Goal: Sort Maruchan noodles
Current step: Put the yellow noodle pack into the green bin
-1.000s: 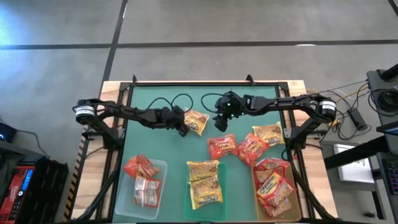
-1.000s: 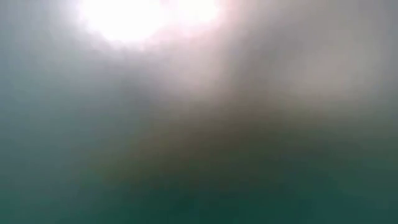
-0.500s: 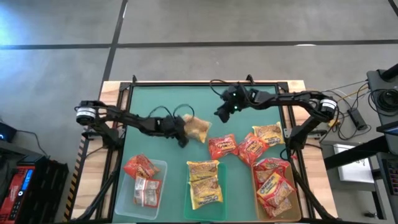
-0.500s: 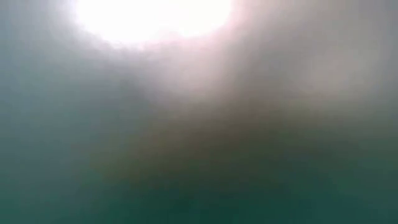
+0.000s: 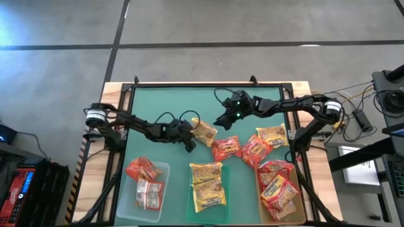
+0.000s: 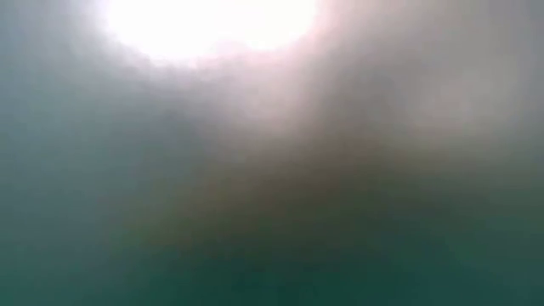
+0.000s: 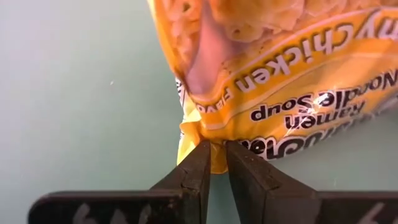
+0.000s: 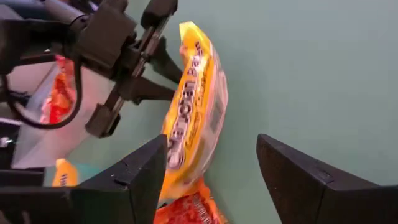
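Between the left claw's [image 7: 213, 163] closed fingers hangs a yellow noodle packet [image 7: 292, 81]; beside it, the right claw [image 8: 211, 174] stands apart.

Overhead camera is looking straight down, far off, taking in the whole green table [image 5: 252, 189]. Low camera is showing only haze and glare. Left wrist camera is sitting very close to a yellow packet [image 7: 292, 81]. Right wrist camera is facing that same packet from farther back.
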Robot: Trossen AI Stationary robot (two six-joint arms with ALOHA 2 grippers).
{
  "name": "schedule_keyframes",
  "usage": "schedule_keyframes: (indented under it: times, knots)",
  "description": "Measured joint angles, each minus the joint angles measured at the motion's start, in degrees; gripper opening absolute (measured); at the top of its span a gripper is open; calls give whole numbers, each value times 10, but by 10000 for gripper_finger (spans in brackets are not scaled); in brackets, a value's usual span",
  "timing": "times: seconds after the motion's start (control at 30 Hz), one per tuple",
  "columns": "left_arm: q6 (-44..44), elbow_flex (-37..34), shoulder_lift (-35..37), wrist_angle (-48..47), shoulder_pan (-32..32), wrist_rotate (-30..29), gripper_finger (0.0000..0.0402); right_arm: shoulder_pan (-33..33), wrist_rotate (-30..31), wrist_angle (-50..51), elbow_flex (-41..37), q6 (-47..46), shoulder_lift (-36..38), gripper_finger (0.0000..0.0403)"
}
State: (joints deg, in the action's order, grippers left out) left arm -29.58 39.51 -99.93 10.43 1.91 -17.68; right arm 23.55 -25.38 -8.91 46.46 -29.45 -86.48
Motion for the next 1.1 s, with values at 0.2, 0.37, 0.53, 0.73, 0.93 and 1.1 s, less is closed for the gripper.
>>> schedule_keyframes:
  times: [0.2, 0.37, 0.53, 0.73, 0.93, 1.1]
  knots:
    - [-13, 3, -54, 88, 0, -9, 40, -11, 35, -1, 0, 0, 0, 245]
    - [-23, 3, -89, 148, 1, -7, 40, -13, 35, 2, 0, -8, 0, 245]
    - [-25, 3, -96, 163, 1, -4, 40, -18, 38, 28, -2, -11, 0, 251]
    - [-25, 2, -96, 171, 1, 2, 40, -27, 47, 26, -12, -30, 0, 251]
    - [-25, 2, -96, 174, 2, 2, 40, -59, 73, 1, -13, -46, -25, 250]
    - [-25, 2, -96, 175, 2, 2, 40, -76, 69, -57, -5, -72, -98, 249]
